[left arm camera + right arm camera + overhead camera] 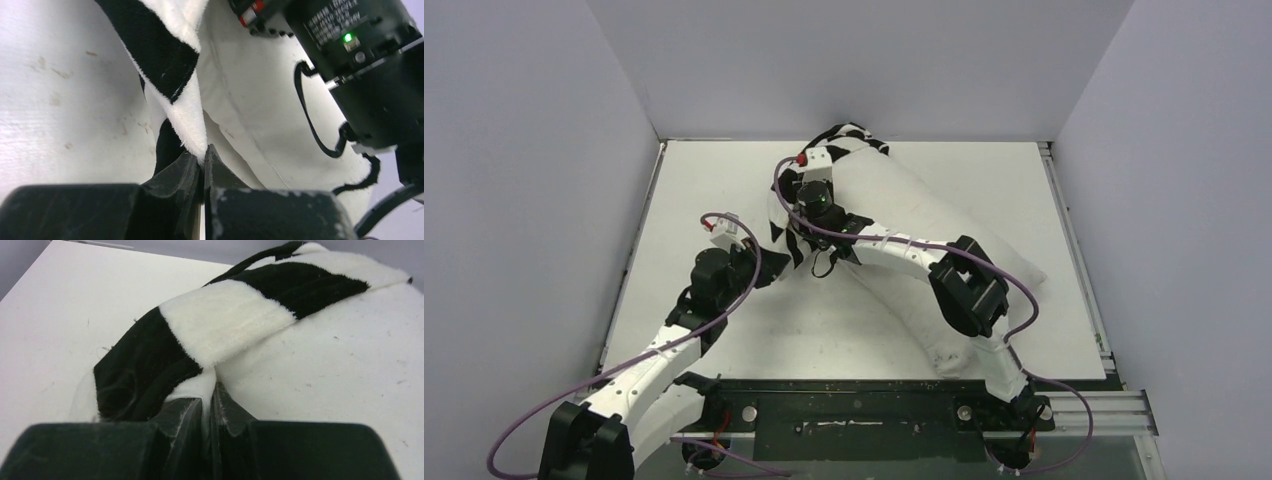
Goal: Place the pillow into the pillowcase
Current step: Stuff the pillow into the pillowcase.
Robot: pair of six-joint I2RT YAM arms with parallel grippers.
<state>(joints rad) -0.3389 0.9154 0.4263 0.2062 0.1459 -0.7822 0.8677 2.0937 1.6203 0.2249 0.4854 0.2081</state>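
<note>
The off-white pillow (894, 195) lies slantwise from the far middle of the table toward the near right. The black-and-white striped pillowcase (849, 135) is bunched over its far end and hangs down its left side. In the left wrist view my left gripper (204, 157) is shut on a white edge of the pillowcase (165, 50), beside the pillow (250, 100). In the right wrist view my right gripper (210, 387) is shut on another edge of the pillowcase (225, 320), which lies against the pillow (330, 360). The right arm (904, 248) reaches across the pillow.
The white table (704, 190) is boxed in by grey walls on the left, back and right. A metal rail (1069, 240) runs along its right edge. The right arm's wrist (360, 65) sits close to my left gripper.
</note>
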